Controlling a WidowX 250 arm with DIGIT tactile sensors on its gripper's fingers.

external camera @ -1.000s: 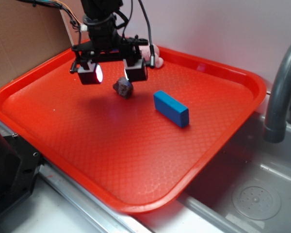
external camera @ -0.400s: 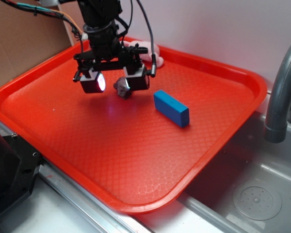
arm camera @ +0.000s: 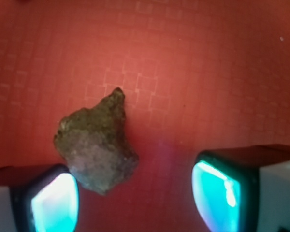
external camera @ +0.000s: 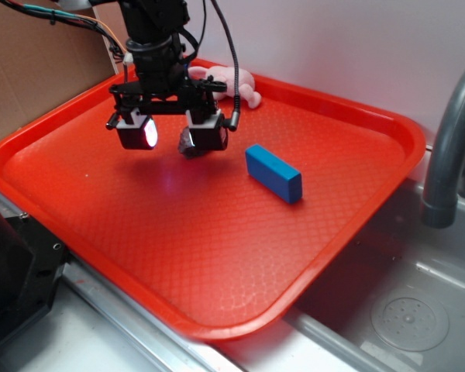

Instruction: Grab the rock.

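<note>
The rock [arm camera: 94,145] is a lumpy brown-grey stone lying on the red tray [external camera: 178,248]. In the wrist view it sits just ahead of the gap between the pads, close against the left glowing pad [arm camera: 55,203] and far from the right one. My gripper [arm camera: 135,198] is open, with nothing held. From the exterior view, the gripper [external camera: 169,138] hangs low over the tray's far left part. Its left finger, on the right in that view, covers most of the rock [external camera: 185,143].
A blue block [external camera: 273,172] lies on the tray to the right of the gripper. A pink plush toy [external camera: 229,81] rests by the tray's far rim. A grey faucet [external camera: 449,147] and sink basin [external camera: 403,310] are at the right, and cardboard [external camera: 31,62] at the left.
The gripper has shifted left and lower over the tray, staying open. The rock, earlier seen between the fingers, now sits mostly behind the left finger, on the right in the exterior view.
</note>
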